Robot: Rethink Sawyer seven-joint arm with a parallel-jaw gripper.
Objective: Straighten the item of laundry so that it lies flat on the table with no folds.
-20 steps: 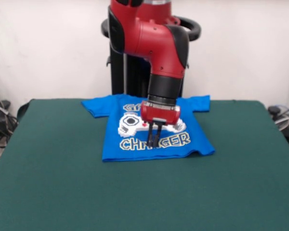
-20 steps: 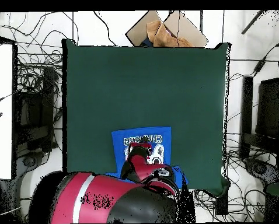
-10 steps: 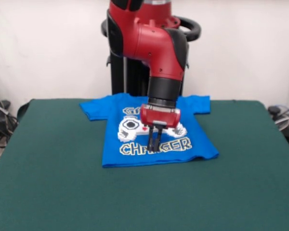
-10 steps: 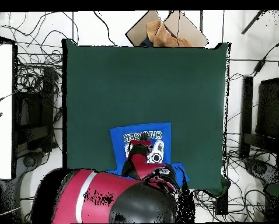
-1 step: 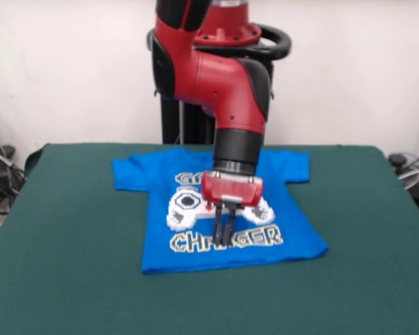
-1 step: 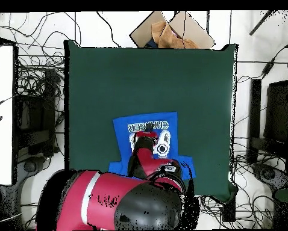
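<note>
Blue T-shirt (image 5: 223, 209) lies print-up on the green table (image 5: 70, 279), toward the robot's side and roughly centred across its width. Gripper (image 5: 224, 237) is planted on the lower line of lettering, jaws pressed close together with the tips on or in the fabric (whether they pinch a tuck of it, I cannot tell).

Handling, judged: light, limp knit; it slides as one piece rather than bunches. The felt-like cloth lets it slide. Best holds look like the hem corners or sleeve ends, pulled outward.

Shirt looks mostly spread; the hem runs slightly askew and the sleeve edges may carry small folds.

Room: bare cloth on every side of the shirt. Off the table, the overhead view shows cables (image 6: 32, 90) on the floor.
</note>
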